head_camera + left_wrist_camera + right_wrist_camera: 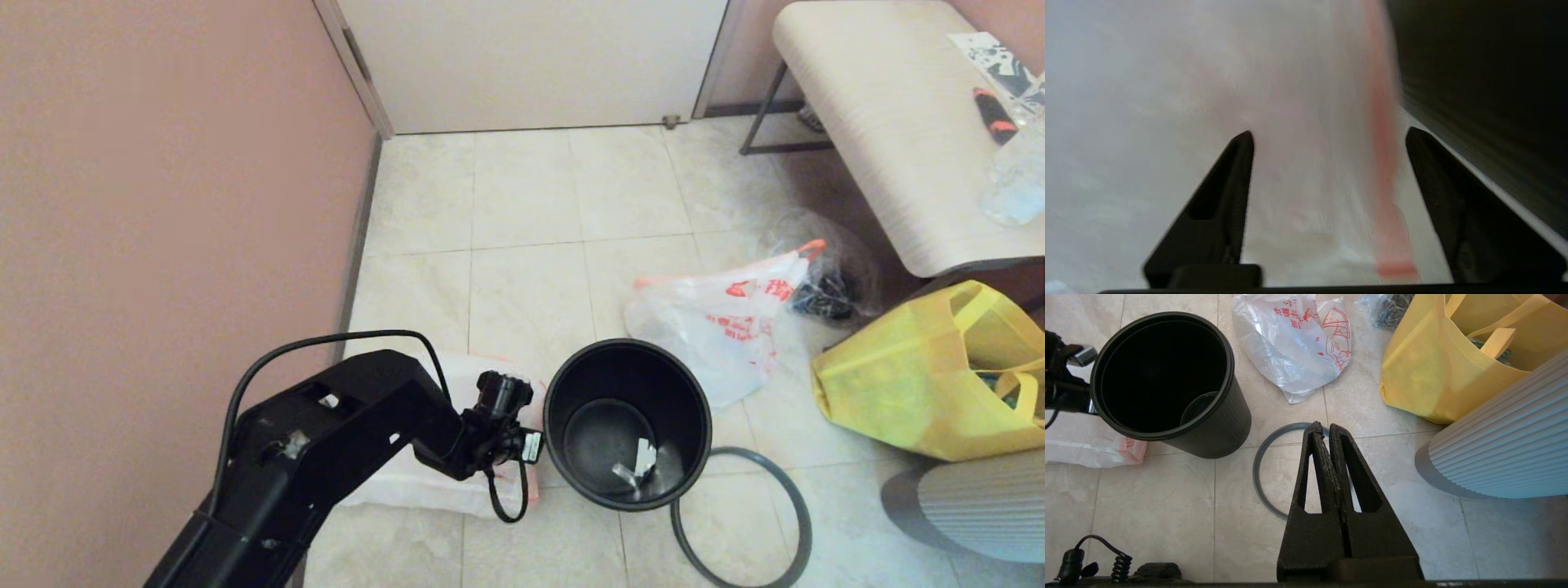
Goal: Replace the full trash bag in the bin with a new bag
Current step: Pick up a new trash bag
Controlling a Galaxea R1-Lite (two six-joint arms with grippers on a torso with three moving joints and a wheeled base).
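1. Pink wall [163, 204], 9 o'clock.
2. Pale door [531, 61], 12 o'clock.
3. Beige tiled floor [522, 212], grey grout.
4. Cream bench [873, 122] on dark metal legs, 2 o'clock.
5. Ribbed white cylinder [980, 506], 4 o'clock.

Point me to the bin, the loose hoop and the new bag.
bin [694, 392]: head view, right side of its rim.
hoop [796, 502]: head view, right arc, flat on the floor.
new bag [424, 490]: head view, near edge showing below the left arm.

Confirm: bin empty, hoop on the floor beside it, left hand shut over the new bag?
Not quite. The left hand is open over the new bag, as the left wrist view shows. The bin and hoop are as you say.
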